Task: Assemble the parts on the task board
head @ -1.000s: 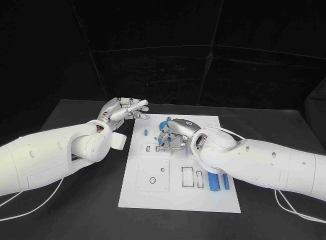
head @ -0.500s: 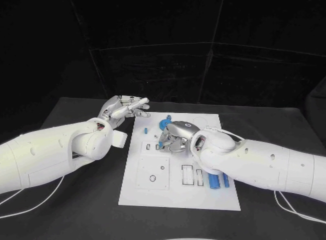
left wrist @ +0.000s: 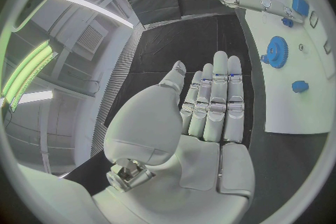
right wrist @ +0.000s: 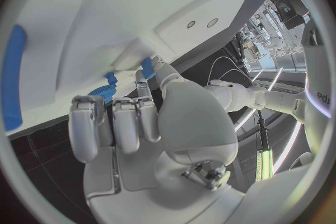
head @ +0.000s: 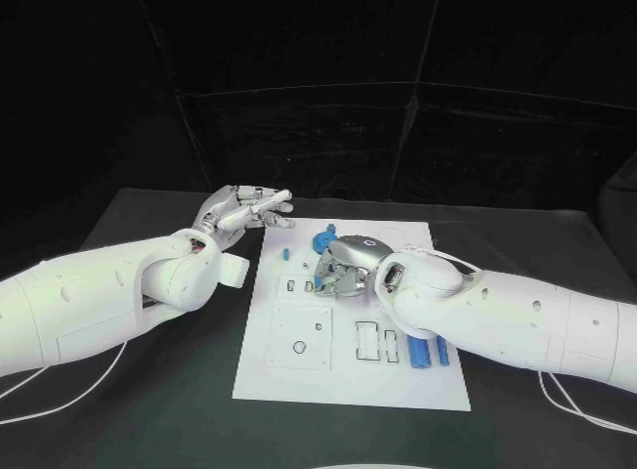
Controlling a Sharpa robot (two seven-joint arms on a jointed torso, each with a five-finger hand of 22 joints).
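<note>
The white task board (head: 350,381) lies in the middle of the table. My right hand (head: 344,264) is down on the board's far half, fingers curled, and pinches a small blue part (right wrist: 148,66) between thumb and fingertip. A blue gear (head: 323,239) stands just beyond that hand, and a small blue piece (head: 283,255) is to its left. Two blue bars (head: 429,354) lie on the board's near right side. My left hand (head: 247,208) hovers off the board's far left corner, fingers stretched out and empty. In the left wrist view the gear (left wrist: 276,51) and a round blue piece (left wrist: 299,86) sit on the board.
Rectangular slots (head: 373,343) and a square recess with a hole (head: 300,337) mark the board's near half. Black table (head: 136,410) surrounds the board on all sides. A white cable (head: 65,396) trails under my left arm.
Both hands stay about where they were. The right hand's fingers have settled slightly lower over the board.
</note>
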